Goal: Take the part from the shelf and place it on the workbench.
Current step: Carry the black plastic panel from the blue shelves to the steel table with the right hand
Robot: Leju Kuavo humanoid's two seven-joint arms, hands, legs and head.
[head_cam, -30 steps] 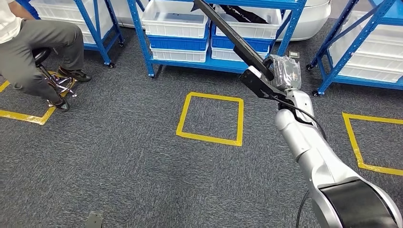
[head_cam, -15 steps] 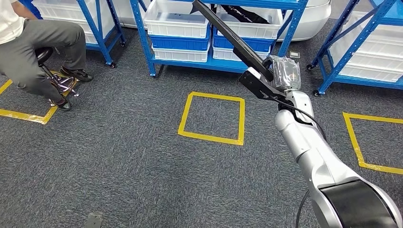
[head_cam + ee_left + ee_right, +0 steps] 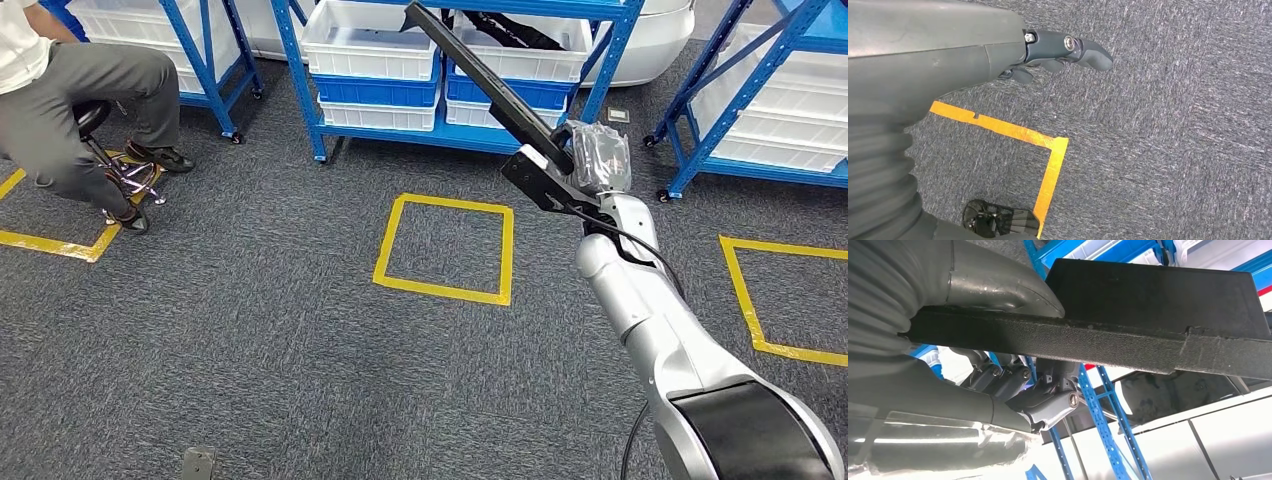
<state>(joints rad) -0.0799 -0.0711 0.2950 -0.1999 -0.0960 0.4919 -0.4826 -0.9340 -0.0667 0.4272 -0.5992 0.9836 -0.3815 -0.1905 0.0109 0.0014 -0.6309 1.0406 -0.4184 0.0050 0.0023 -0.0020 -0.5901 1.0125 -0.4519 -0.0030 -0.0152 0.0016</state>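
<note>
Since the earlier head frames almost nothing is changing apart from a slight shift of the whole picture, so the camera is moving a little; the right hand (image 3: 598, 160) is still carrying the part (image 3: 485, 85), a long black bar with a wider plate at its near end. In the right wrist view the thumb (image 3: 998, 287) is pressing on one face of the bar and the darker fingers (image 3: 1048, 402) are curling against the other, so that hand is clamping the part. Its far end is reaching up over the white bins (image 3: 372, 42) on the blue shelf (image 3: 455, 133), while its held end is hanging above the grey carpet (image 3: 250, 330) beside the yellow tape square (image 3: 445, 290). The left hand (image 3: 1058, 52) is hanging over the carpet, holding nothing, fingers loosely apart. Judging by this, the pick is done and the carry is in hand. No workbench is appearing, so the next move is probably calling for a turn away from the shelf, drawing the long bar clear of the uprights and keeping it wide of the seated person (image 3: 80, 90).
</note>
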